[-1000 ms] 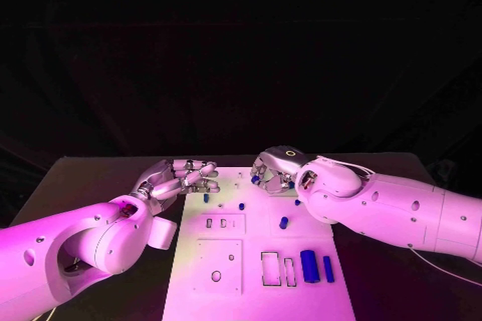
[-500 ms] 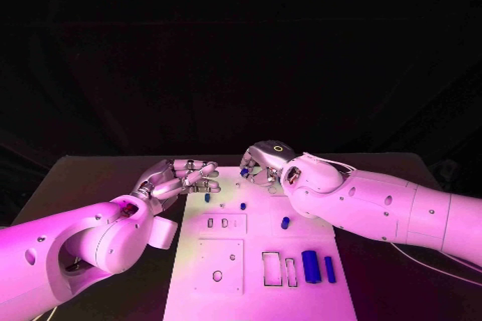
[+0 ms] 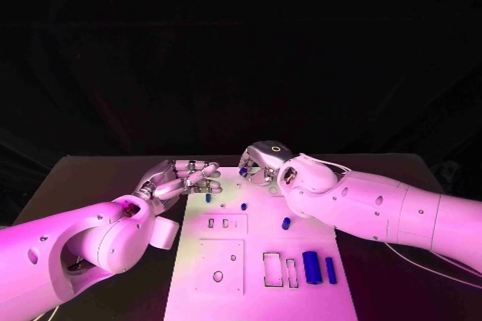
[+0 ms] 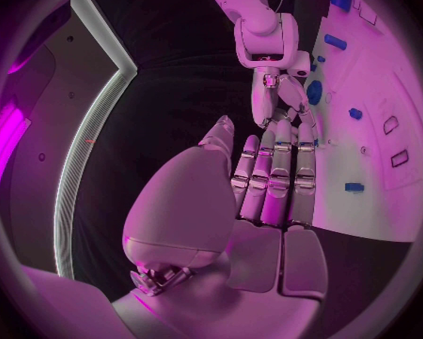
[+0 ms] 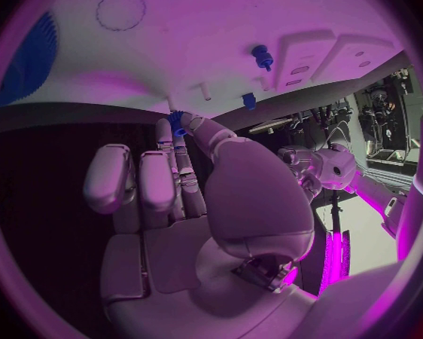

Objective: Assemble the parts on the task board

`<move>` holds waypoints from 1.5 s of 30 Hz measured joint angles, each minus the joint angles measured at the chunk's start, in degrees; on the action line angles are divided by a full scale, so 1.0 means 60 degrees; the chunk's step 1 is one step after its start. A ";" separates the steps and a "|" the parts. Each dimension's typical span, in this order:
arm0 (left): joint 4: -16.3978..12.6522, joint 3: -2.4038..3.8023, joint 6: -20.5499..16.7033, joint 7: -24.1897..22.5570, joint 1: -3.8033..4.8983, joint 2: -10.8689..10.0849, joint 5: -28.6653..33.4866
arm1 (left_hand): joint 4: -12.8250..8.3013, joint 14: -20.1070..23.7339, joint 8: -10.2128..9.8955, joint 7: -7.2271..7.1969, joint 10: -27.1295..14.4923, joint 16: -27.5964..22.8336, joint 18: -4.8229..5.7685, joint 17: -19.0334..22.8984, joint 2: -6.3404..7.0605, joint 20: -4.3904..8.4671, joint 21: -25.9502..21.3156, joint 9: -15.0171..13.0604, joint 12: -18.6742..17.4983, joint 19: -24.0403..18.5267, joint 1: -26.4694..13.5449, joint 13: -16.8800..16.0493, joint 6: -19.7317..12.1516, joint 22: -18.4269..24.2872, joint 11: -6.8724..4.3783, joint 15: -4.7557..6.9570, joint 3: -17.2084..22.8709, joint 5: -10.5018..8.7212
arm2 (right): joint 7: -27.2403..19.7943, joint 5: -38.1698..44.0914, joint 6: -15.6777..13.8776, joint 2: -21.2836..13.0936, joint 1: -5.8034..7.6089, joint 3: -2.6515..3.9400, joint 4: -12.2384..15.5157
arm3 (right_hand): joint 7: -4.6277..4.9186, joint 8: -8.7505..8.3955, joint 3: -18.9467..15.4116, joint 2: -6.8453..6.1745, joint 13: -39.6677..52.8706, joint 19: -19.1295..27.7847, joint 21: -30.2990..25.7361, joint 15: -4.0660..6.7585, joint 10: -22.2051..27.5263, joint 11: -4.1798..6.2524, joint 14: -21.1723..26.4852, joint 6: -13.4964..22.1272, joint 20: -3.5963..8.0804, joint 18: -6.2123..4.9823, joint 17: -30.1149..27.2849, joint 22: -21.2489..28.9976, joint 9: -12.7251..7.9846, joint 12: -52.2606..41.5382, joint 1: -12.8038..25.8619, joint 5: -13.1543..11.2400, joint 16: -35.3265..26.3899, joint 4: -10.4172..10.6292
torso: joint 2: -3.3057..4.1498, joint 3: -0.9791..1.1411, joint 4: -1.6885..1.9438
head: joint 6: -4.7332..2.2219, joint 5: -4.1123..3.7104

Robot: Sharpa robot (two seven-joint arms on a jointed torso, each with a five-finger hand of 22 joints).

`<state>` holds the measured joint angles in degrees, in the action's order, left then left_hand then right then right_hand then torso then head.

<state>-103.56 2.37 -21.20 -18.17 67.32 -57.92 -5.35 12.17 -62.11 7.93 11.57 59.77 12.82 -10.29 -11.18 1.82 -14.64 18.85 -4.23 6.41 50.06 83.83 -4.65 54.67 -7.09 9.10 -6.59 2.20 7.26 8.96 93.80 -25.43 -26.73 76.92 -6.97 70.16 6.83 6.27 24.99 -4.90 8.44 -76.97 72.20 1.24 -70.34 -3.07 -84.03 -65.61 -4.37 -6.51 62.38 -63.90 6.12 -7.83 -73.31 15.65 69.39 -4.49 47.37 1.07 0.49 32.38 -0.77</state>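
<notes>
The right hand (image 3: 263, 169) hovers over the far end of the board (image 3: 256, 279) and pinches a small blue part (image 5: 178, 120) at its fingertips. The left hand (image 3: 183, 179) waits at the board's left edge, fingers curled on nothing. The grip looks thin; if the part tilts, it may miss its hole or drop onto the desk (image 3: 90, 178).

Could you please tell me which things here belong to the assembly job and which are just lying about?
Belong to the job:
task board
long blue bars lying on it
small blue pegs on it
small blue part, pinched by the right hand
left hand, holding nothing

Just there:
black table under the board
</notes>
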 measured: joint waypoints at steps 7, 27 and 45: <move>-0.0001 0.0000 0.0014 0.0002 0.0002 0.0000 0.0001 | 0.0000 0.0000 0.0000 0.0000 0.0000 0.0000 0.0000 0.0001 0.0000 0.0000 0.0000 0.0000 0.0000 0.0000 0.0000 0.0000 0.0000 -0.0001 0.0000 0.0000 0.0000 0.0000 | -0.0027 -0.0020 0.0076 0.0079 -0.0081 -0.0002 -0.0129 | 0.0001 -0.0019 0.0000 -0.0026 0.0008 -0.0034 0.0000 0.0000 0.0001 -0.0002 0.0000 0.0003 -0.0034 -0.0002 0.0018 -0.0018 0.0003 0.0038 0.0026 0.0000 0.0000 0.0000 | 0.0007 0.0001 0.0002 | 0.0016 0.0035; -0.0002 0.0000 0.0047 0.0015 0.0025 -0.0009 0.0004 | 0.0000 -0.0001 0.0000 0.0000 0.0000 -0.0037 0.0001 -0.0010 0.0000 0.0000 0.0000 0.0000 0.0000 0.0000 0.0000 0.0008 0.0000 -0.0002 0.0000 0.0001 0.0000 0.0000 | -0.0022 -0.0071 0.0074 0.0293 -0.0133 -0.0002 -0.0482 | 0.0174 -0.0258 0.0105 -0.0206 -0.0084 0.0073 -0.0147 -0.0046 0.0347 -0.0206 0.0028 0.0311 -0.0140 -0.0012 -0.0281 0.0257 -0.0020 0.0383 0.0213 -0.0047 -0.0102 0.0105 | 0.0019 -0.0007 -0.0005 | 0.0012 0.0088; 0.0014 0.0000 0.0090 0.0048 0.0043 -0.0050 0.0006 | -0.0027 -0.0001 0.0000 0.0000 0.0000 -0.0037 0.0001 -0.0016 -0.0037 0.0000 0.0000 0.0000 0.0001 0.0000 0.0037 0.0007 0.0000 0.0012 0.0000 0.0001 -0.0027 0.0000 | -0.0006 -0.0139 0.0094 -0.0197 -0.0135 -0.0012 -0.0034 | 0.0462 -0.0425 -0.0241 -0.0609 -0.0262 0.0656 -0.0923 -0.0311 0.1302 -0.0513 0.0035 0.1414 -0.0411 -0.0015 -0.1090 0.1009 -0.0284 0.0550 0.0467 -0.0146 -0.0748 0.0369 | 0.0025 -0.0004 -0.0021 | -0.0020 0.0124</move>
<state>-103.47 2.37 -20.66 -17.88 67.58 -58.22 -5.31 12.01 -62.12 7.93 11.57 59.78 12.60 -10.28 -11.28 1.59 -14.64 18.85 -4.23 6.41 50.06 84.05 -4.61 54.67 -7.02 9.10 -6.59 2.04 7.26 8.93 92.97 -24.87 -27.91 76.10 -7.04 69.95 9.60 3.72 23.55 -8.55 6.87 -73.03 66.66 -0.63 -62.53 -6.14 -83.82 -57.12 -6.84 -6.60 55.84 -57.85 4.41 -4.53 -70.51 14.78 64.91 -2.28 47.52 1.05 0.36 32.26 -0.03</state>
